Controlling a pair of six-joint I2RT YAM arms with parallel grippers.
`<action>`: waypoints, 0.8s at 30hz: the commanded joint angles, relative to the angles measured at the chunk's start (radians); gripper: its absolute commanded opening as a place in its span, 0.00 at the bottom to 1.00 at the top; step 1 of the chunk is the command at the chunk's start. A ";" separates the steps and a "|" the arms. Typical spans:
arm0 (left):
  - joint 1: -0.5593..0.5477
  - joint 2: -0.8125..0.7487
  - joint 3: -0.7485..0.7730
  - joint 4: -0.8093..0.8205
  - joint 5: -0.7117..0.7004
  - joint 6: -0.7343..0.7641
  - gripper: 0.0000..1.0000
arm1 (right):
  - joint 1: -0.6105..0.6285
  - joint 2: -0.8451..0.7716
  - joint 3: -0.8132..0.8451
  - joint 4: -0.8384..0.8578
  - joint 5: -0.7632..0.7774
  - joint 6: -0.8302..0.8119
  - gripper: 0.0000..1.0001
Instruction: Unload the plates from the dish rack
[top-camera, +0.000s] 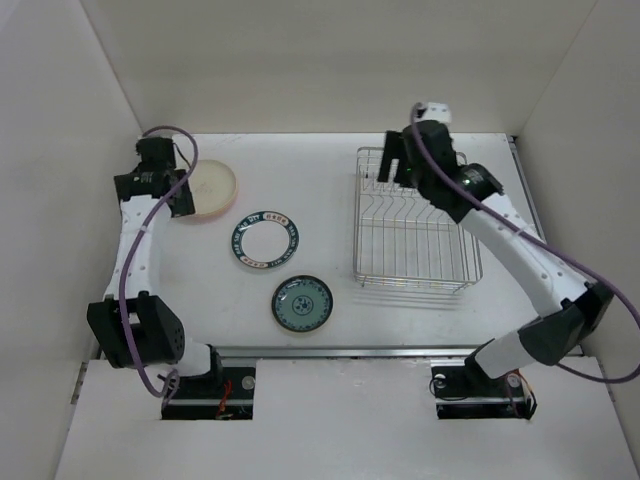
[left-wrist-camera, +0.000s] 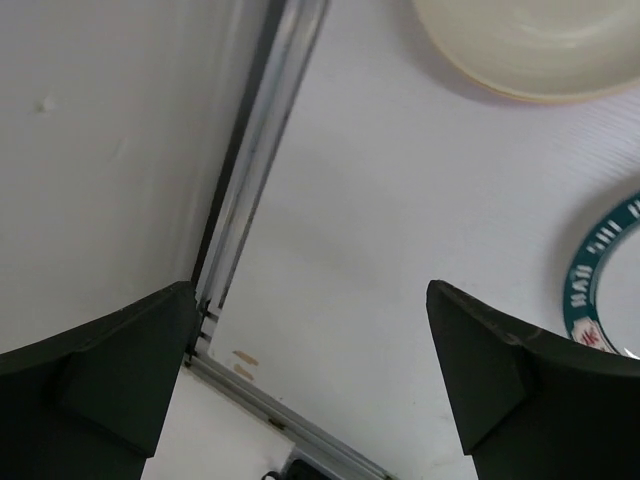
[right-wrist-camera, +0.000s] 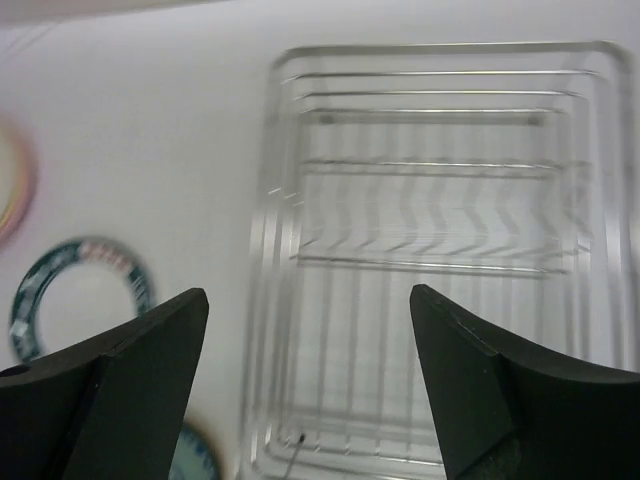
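Note:
The silver wire dish rack (top-camera: 415, 225) stands at the right with no plates in it; it fills the right wrist view (right-wrist-camera: 440, 250). A cream plate lies at the far left; its edge is pinkish orange. A white plate with a dark teal rim (top-camera: 265, 240) and a small teal-blue plate (top-camera: 302, 304) lie flat on the table. My left gripper (top-camera: 170, 200) is open and empty beside the cream plate's left edge. My right gripper (top-camera: 400, 170) is open and empty above the rack's far end.
White walls close in the table on the left, back and right. A metal rail (left-wrist-camera: 255, 150) runs along the table's left edge, close to my left gripper (left-wrist-camera: 310, 340). The cream plate (left-wrist-camera: 540, 50) and the teal-rimmed plate (left-wrist-camera: 600, 290) show past its fingers.

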 joint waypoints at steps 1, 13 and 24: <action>0.108 -0.034 -0.001 0.008 -0.092 -0.085 1.00 | -0.128 -0.061 -0.082 -0.075 0.214 0.196 0.88; 0.356 -0.045 -0.042 -0.039 -0.100 -0.150 1.00 | -0.300 -0.481 -0.426 0.006 0.369 0.356 0.95; 0.369 -0.126 -0.063 -0.039 -0.109 -0.159 1.00 | -0.300 -0.532 -0.455 -0.049 0.404 0.374 0.99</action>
